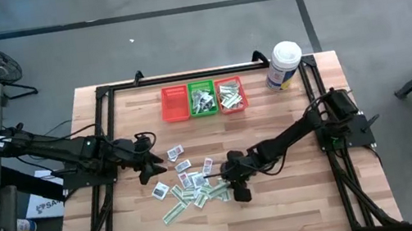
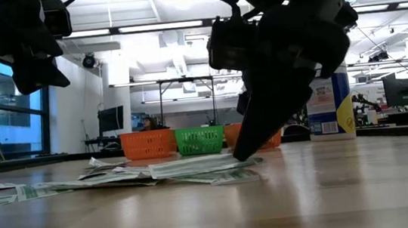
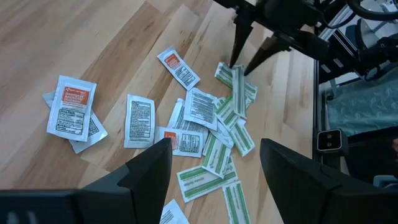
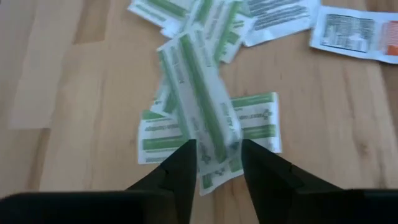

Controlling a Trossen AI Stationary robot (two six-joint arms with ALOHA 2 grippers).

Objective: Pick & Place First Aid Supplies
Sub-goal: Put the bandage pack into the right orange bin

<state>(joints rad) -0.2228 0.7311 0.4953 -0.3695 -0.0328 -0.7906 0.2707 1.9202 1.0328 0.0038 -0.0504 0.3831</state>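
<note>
The table (image 1: 310,198) is a light wood butcher-block slab with visible plank seams, bounded by a black metal frame.

The first aid supplies (image 1: 188,186) lie as a loose, overlapping scatter of flat paper packets near the middle of the table, toward its front edge. Two shapes are present: squarish white packets with dense dark print, some with an orange band, and narrow green-and-white strips. More packets fill the green basket (image 1: 203,99) and the right-hand red basket (image 1: 231,95); the left-hand red basket (image 1: 175,104) appears to hold none. The three rectangular mesh baskets stand touching in a row near the rear edge. A white cylindrical tub (image 1: 282,66) with a blue label stands upright near the rear right corner.

The right claw (image 4: 215,163) is down at the right edge of the scatter, its two dark tapered fingers set narrow on either side of one green-and-white strip (image 4: 200,115), whose end sits between the tips. The strip lies across other strips.

The left claw (image 3: 214,163) hangs above the left part of the scatter, its broad dark fingers spread wide with nothing between them
</note>
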